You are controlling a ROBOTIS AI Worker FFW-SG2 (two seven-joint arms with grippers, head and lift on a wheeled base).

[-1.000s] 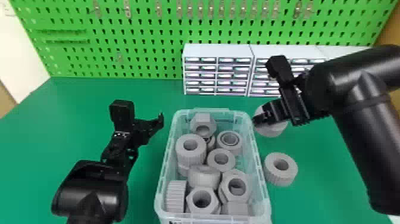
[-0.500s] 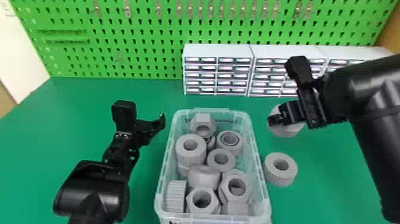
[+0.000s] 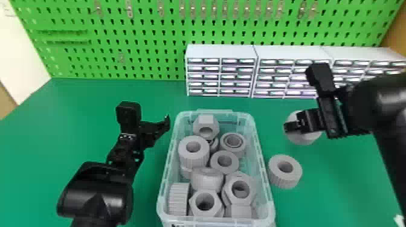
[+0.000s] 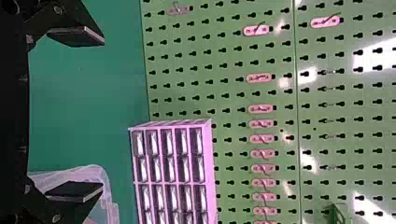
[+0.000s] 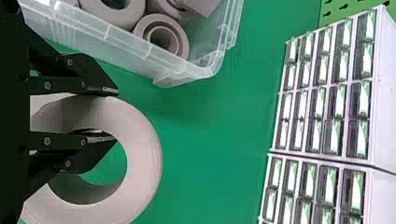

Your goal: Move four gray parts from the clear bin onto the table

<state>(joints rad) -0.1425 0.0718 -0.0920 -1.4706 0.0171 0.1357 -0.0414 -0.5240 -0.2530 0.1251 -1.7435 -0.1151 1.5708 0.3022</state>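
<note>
Right hand just carried a gray part, ring wall pinched between its close-set fingers, further from the clear bin on its left, so likely number two; left hand sits wide open, empty.

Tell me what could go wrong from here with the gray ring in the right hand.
The right hand pinches the gray ring by one side of its wall, so the ring could tilt or slip.

Another ring sits close by on the table, and might get knocked if this one comes down too near it.

Swinging back, the hand could clip the bin.
</note>
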